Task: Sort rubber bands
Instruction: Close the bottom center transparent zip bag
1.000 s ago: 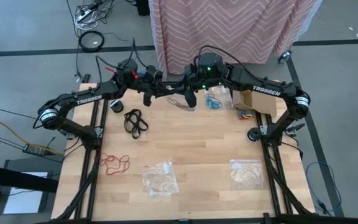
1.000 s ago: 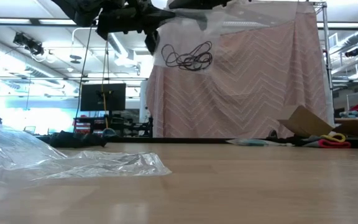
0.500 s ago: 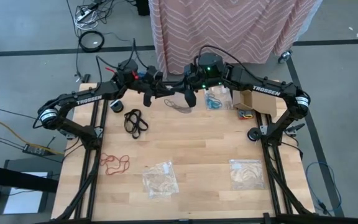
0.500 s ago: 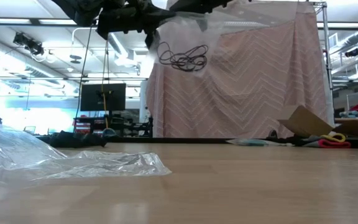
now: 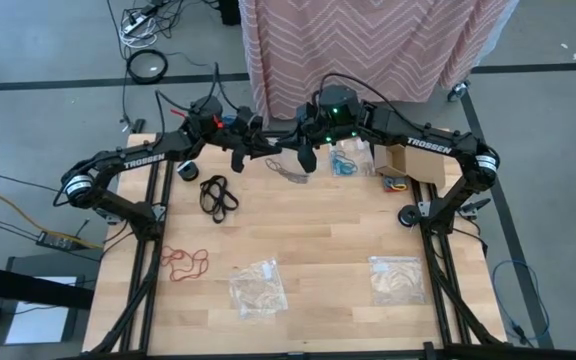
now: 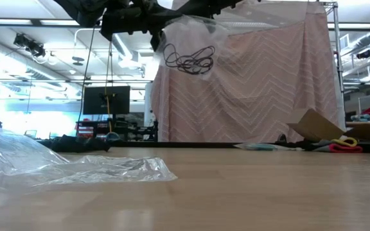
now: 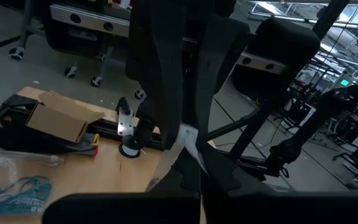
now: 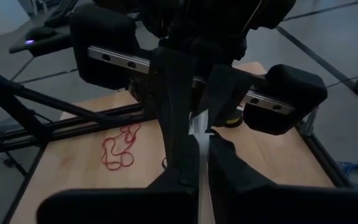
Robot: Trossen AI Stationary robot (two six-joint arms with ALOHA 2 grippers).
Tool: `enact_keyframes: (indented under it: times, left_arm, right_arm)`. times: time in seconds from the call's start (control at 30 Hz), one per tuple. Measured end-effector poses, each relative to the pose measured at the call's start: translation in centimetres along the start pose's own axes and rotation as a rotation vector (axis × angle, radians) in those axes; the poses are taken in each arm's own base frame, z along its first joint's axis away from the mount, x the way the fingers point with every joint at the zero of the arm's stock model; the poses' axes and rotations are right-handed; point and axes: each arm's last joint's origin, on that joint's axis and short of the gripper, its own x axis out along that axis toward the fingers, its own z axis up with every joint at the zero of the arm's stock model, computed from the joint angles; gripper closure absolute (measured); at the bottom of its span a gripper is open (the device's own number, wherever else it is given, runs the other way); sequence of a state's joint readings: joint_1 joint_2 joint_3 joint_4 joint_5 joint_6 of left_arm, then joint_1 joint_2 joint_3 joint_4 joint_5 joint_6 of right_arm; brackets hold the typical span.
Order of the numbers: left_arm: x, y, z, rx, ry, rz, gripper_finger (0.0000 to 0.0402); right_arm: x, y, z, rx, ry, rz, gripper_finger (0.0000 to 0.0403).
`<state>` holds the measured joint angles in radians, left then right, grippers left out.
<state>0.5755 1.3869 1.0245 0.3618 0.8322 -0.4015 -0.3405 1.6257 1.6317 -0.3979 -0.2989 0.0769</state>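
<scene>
Clear bag (image 6: 191, 38) holds dark rubber bands (image 6: 188, 59), both tools pinching.

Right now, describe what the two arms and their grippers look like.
Both arms are dark, jointed tubes with white TROSSEN lettering: left arm, right arm. Black cables loop over their upper links, and a green light glows on the right arm's wrist. The left gripper and right gripper each have two flat, dark fingers on a black crossbar with a silver rail.
</scene>
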Motion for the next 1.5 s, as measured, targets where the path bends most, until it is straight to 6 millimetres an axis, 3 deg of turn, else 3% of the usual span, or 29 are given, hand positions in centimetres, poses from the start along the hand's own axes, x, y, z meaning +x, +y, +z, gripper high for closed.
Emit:
enact_keyframes:
  times: [1.5]
  left_arm:
    - [-1.1, 0.8, 0.5, -0.006, -0.008, 0.015, 0.0400]
  right_arm:
    - [0.0, -0.3, -1.6, 0.056, 0.151, -0.018, 0.0400]
